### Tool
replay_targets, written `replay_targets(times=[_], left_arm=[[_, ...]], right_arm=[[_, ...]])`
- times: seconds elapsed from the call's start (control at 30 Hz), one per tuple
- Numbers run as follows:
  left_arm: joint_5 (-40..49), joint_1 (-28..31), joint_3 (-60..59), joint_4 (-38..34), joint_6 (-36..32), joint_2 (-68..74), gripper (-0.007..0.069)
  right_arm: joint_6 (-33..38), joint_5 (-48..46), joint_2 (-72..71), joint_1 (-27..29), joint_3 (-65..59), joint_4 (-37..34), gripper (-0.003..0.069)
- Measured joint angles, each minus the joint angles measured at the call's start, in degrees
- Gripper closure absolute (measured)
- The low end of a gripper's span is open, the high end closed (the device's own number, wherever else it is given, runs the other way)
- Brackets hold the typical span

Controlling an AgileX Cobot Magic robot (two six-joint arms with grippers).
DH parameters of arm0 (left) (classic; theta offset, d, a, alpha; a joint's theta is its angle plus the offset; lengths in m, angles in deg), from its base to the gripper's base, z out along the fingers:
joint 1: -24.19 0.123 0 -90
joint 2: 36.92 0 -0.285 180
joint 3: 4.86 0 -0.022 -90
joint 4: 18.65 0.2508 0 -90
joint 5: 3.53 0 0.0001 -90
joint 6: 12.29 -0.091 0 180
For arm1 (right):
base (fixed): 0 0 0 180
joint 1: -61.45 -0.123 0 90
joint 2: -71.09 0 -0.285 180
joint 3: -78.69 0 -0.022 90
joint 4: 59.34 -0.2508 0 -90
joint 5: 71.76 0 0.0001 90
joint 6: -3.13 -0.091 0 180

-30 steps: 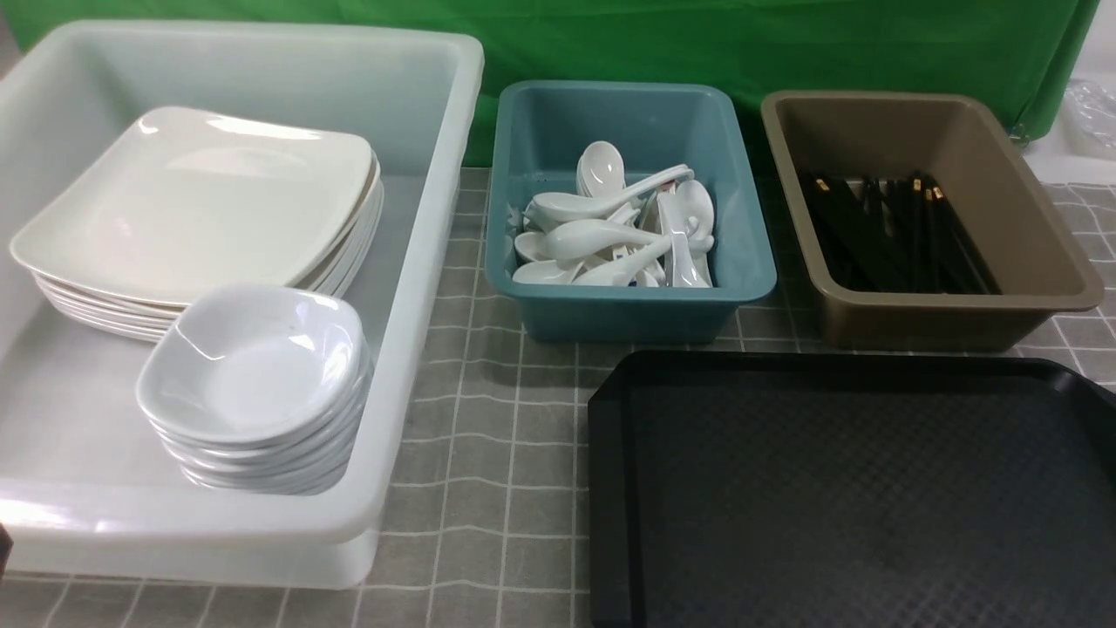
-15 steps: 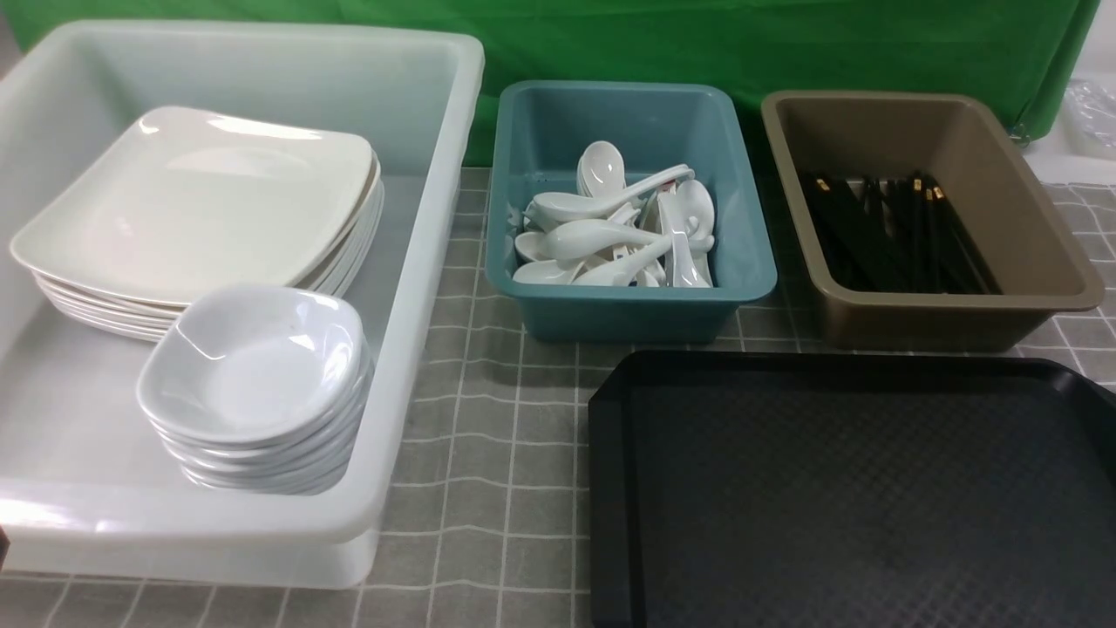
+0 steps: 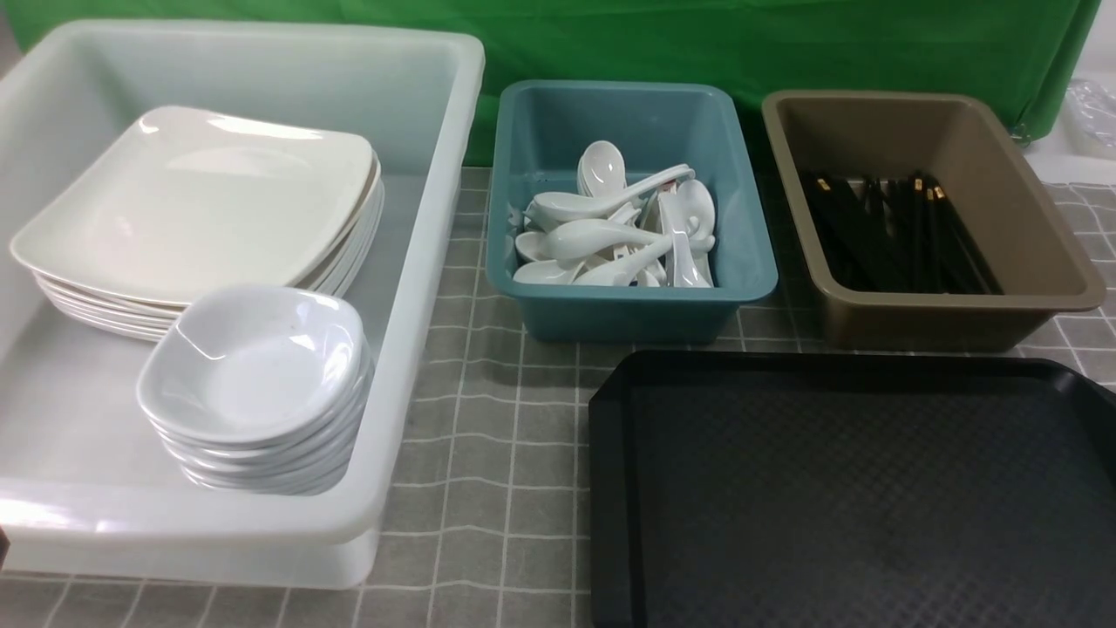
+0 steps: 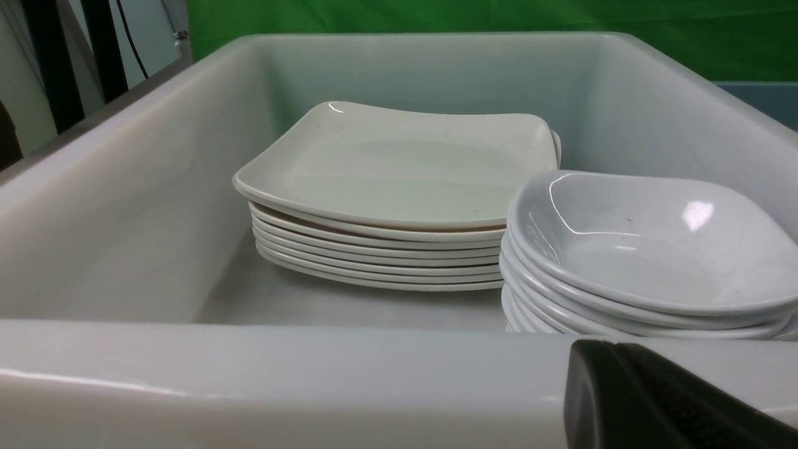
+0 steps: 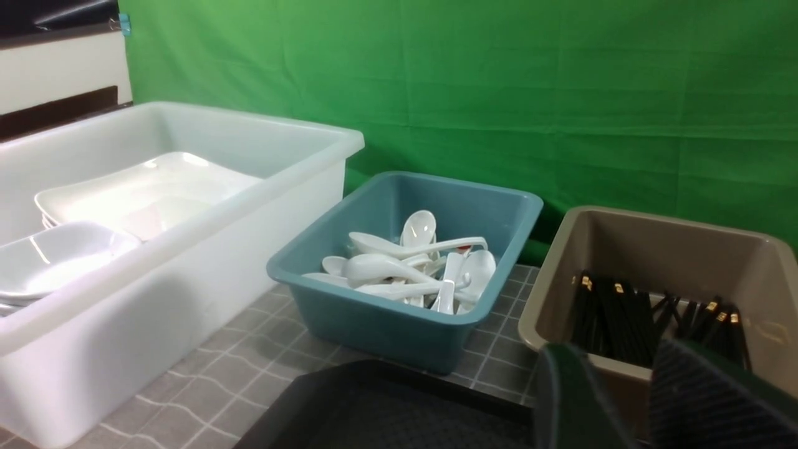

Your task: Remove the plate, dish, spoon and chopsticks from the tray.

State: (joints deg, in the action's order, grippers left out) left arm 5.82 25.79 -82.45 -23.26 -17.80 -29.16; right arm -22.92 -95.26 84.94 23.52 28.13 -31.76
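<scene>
The black tray (image 3: pixel 610 488) at the front right has nothing on it. Large white square plates (image 3: pixel 200 192) lie stacked in a white tub, and small deep dishes (image 3: pixel 253 358) are stacked in front of them. White spoons (image 3: pixel 610 235) lie piled in a teal tub. Black chopsticks (image 3: pixel 898 231) with gold bands lie in a brown tub. Neither gripper shows in the front view. My left gripper (image 4: pixel 614 349) hangs just outside the white tub's near wall, its fingers together and empty. My right gripper (image 5: pixel 636 358) is short of the tray's far edge, facing the brown tub, with a narrow gap and empty.
The white tub (image 3: pixel 436 218) fills the left side. The teal tub (image 3: pixel 628 314) and the brown tub (image 3: pixel 933 323) stand side by side behind the tray. A grey checked cloth (image 3: pixel 497 436) covers the table, and a green backdrop (image 3: pixel 697 44) hangs behind.
</scene>
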Motion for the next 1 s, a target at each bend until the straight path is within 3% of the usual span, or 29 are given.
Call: replay_targets(times=[0.1,0.2,0.27,0.33,0.53,1.0], left_arm=[[0.00,0.00,0.00,0.11,0.00,0.00,0.0620],[0.00,0.00,0.00,0.17,-0.06,0.00,0.0620],[0.00,0.00,0.00,0.17,-0.06,0.00,0.0620],[0.00,0.00,0.00,0.17,-0.06,0.00,0.0620],[0.00,0.00,0.00,0.17,-0.06,0.00,0.0620],[0.00,0.00,0.00,0.17,-0.06,-0.05,0.0620]], right_arm=[[1.98,0.14,0.00,0.00,0.00,-3.93,0.0422],[19.56,4.21,0.05,0.00,-1.44,-22.56,0.0422],[24.88,6.77,0.05,0.00,-2.60,-27.59,0.0422],[33.21,10.99,0.09,0.00,-4.85,-37.19,0.0422],[34.89,12.81,0.09,0.00,-7.17,-40.36,0.0422],[36.07,16.39,0.11,0.11,-9.25,-39.06,0.0422]])
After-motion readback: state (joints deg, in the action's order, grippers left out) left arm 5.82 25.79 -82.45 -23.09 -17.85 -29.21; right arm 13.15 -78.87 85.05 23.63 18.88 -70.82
